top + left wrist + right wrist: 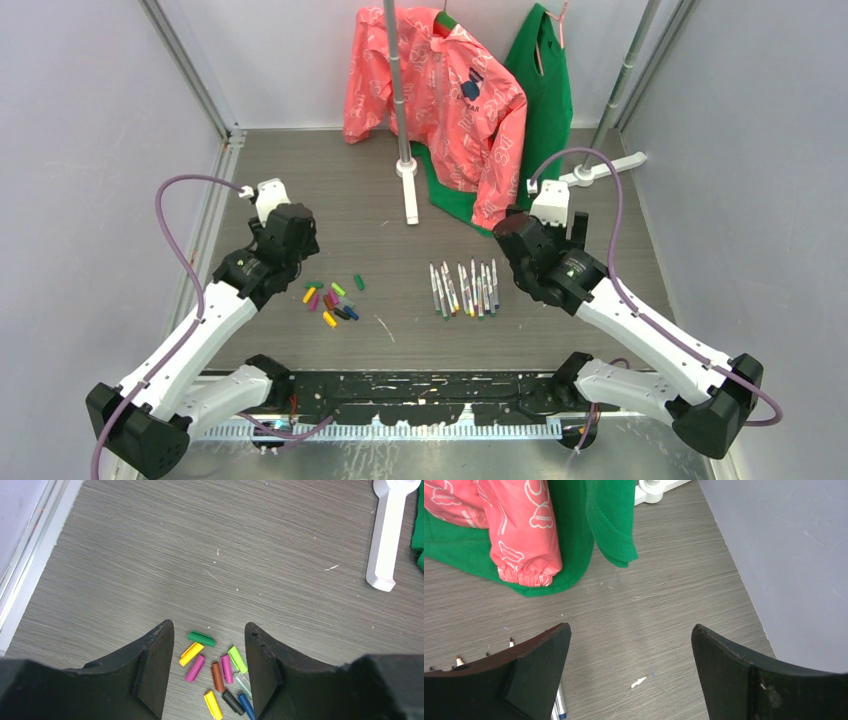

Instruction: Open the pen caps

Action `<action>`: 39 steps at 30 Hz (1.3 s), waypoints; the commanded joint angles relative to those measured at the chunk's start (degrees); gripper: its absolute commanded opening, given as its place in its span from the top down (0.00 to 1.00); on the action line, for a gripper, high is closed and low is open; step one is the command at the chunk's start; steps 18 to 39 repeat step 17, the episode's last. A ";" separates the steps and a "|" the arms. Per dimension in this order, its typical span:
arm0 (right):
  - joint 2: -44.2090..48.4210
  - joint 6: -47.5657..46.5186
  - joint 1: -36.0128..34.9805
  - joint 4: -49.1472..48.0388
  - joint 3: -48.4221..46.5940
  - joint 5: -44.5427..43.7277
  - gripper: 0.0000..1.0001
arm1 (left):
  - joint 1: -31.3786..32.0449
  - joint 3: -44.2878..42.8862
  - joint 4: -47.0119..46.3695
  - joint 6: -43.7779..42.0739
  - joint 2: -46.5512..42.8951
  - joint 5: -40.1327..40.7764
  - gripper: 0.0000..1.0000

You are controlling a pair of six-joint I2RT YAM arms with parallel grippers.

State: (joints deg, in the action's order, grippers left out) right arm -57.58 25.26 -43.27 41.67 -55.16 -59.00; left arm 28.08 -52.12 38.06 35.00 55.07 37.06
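Observation:
Several pen caps (330, 298) in green, yellow, purple, brown, black and blue lie loose in a cluster left of centre. In the left wrist view the caps (216, 667) show between my fingers, below them. My left gripper (290, 240) (209, 625) is open and empty, held above the cluster. Several pens (465, 290) with whitish barrels lie side by side, uncapped tips pointing away. My right gripper (530, 250) (630, 627) is open and empty just right of the row. One barrel (558, 705) and some tips (459, 660) show by its left finger.
A pink jacket (440, 90) and a green garment (545, 90) hang at the back and drape onto the table. A white stand (408, 190) with its foot (385, 535) stands behind the pens. A metal rail (215, 190) and grey walls (784, 555) bound the sides.

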 commanded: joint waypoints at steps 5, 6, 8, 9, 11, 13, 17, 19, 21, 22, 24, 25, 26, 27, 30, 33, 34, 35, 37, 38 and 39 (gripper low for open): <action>2.83 1.35 0.16 -2.80 2.10 -3.22 0.05 | -0.38 0.69 -4.24 -1.86 -0.88 2.38 0.45; 2.72 1.37 0.15 -2.80 1.89 -3.20 0.05 | -0.41 0.78 -4.23 -1.87 -0.85 2.28 0.45; 2.55 1.31 0.12 -2.69 1.66 -3.57 0.04 | -0.55 0.95 -4.25 -1.86 -1.03 2.16 0.45; 2.48 1.29 0.16 -2.61 1.63 -3.72 0.04 | -0.61 1.04 -4.23 -1.87 -1.12 2.10 0.45; 2.58 1.73 0.13 -2.27 1.63 -3.64 0.05 | -0.87 1.26 -4.21 -1.80 -1.43 1.85 0.45; 3.35 1.95 0.21 -2.56 1.89 -2.26 0.04 | -0.99 1.49 -4.22 -1.62 -1.90 1.71 0.45; 5.05 2.88 0.21 -3.14 2.12 -3.20 0.00 | -1.18 1.51 -3.66 -1.18 -2.34 1.42 0.45; 5.05 2.88 0.21 -3.14 2.12 -3.20 0.00 | -1.18 1.51 -3.66 -1.18 -2.34 1.42 0.45; 5.05 2.88 0.21 -3.14 2.12 -3.20 0.00 | -1.18 1.51 -3.66 -1.18 -2.34 1.42 0.45; 5.05 2.88 0.21 -3.14 2.12 -3.20 0.00 | -1.18 1.51 -3.66 -1.18 -2.34 1.42 0.45; 5.05 2.88 0.21 -3.14 2.12 -3.20 0.00 | -1.18 1.51 -3.66 -1.18 -2.34 1.42 0.45; 5.05 2.88 0.21 -3.14 2.12 -3.20 0.00 | -1.18 1.51 -3.66 -1.18 -2.34 1.42 0.45; 5.05 2.88 0.21 -3.14 2.12 -3.20 0.00 | -1.18 1.51 -3.66 -1.18 -2.34 1.42 0.45; 5.05 2.88 0.21 -3.14 2.12 -3.20 0.00 | -1.18 1.51 -3.66 -1.18 -2.34 1.42 0.45; 5.05 2.88 0.21 -3.14 2.12 -3.20 0.00 | -1.18 1.51 -3.66 -1.18 -2.34 1.42 0.45; 5.05 2.88 0.21 -3.14 2.12 -3.20 0.00 | -1.18 1.51 -3.66 -1.18 -2.34 1.42 0.45; 5.05 2.88 0.21 -3.14 2.12 -3.20 0.00 | -1.18 1.51 -3.66 -1.18 -2.34 1.42 0.45; 5.05 2.88 0.21 -3.14 2.12 -3.20 0.00 | -1.18 1.51 -3.66 -1.18 -2.34 1.42 0.45; 5.05 2.88 0.21 -3.14 2.12 -3.20 0.00 | -1.18 1.51 -3.66 -1.18 -2.34 1.42 0.45; 5.05 2.88 0.21 -3.14 2.12 -3.20 0.00 | -1.18 1.51 -3.66 -1.18 -2.34 1.42 0.45; 5.05 2.88 0.21 -3.14 2.12 -3.20 0.00 | -1.18 1.51 -3.66 -1.18 -2.34 1.42 0.45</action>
